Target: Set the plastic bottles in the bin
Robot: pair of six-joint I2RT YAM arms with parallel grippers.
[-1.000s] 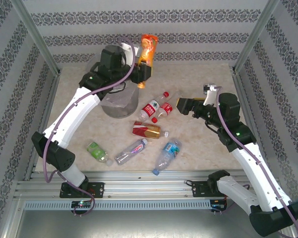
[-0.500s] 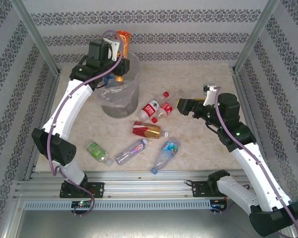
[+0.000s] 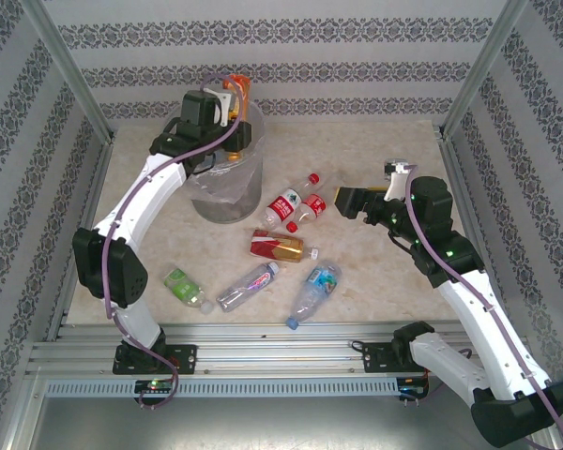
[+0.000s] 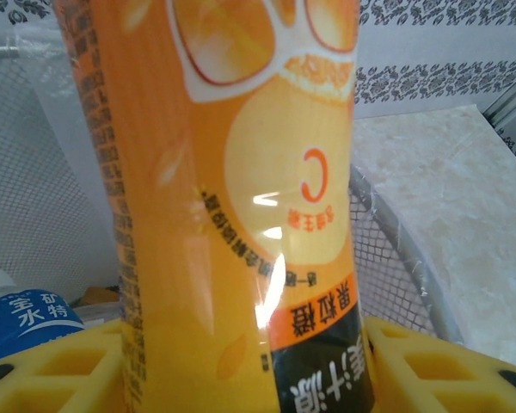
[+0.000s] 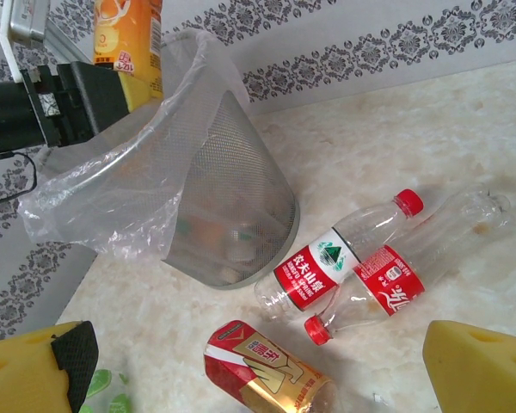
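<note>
An orange-labelled juice bottle [image 4: 232, 215] stands upright between my left gripper's yellow pads [image 4: 430, 361], and the gripper [image 4: 241, 379] is opening around its lower part. From above, that bottle [image 3: 240, 94] hangs over the mouth of the grey mesh bin [image 3: 227, 192] with its clear bag, my left gripper [image 3: 231, 127] under it. A blue-labelled bottle [image 4: 21, 318] lies inside the bin. My right gripper [image 3: 343, 200] hovers open right of two red-labelled bottles [image 3: 284, 204] [image 3: 311, 203]. A red-and-gold bottle [image 3: 280, 246] lies nearer.
More bottles lie toward the front: a green one [image 3: 184, 286], a purple-labelled one [image 3: 249, 284] and a blue-labelled one [image 3: 315, 287]. Metal frame posts and patterned walls close in the table. Bare marble shows at the back right [image 3: 385, 141].
My left arm has swung the orange bottle leftward from beside the bin to over its mouth, then lowered it slightly. The right arm has stayed put.
</note>
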